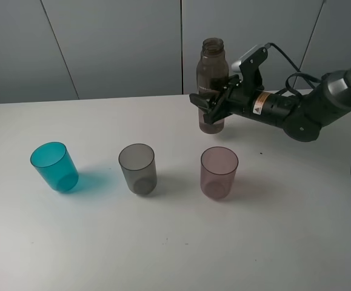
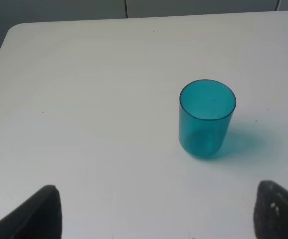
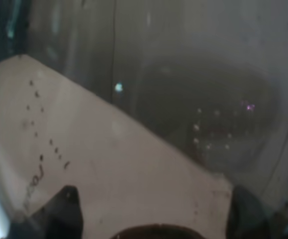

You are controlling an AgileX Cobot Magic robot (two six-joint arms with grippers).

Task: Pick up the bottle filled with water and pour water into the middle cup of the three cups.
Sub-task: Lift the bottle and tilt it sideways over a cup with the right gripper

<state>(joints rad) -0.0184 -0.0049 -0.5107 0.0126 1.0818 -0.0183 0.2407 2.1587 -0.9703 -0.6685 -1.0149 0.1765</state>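
Clamped right gripper (image 1: 205, 108) holds bottle (image 1: 212, 63) low on body; bottle upright, base on table (image 1: 284, 230), behind pink cup (image 1: 219, 173). Middle cup (image 1: 137, 168) sits nearer camera, toward left arm's side. Left gripper (image 2: 156, 214) open, by teal cup (image 2: 206, 118).

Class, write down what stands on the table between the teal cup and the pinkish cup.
The smoky grey cup stands between the teal cup and the pinkish cup, touching neither. The high exterior view shows this.
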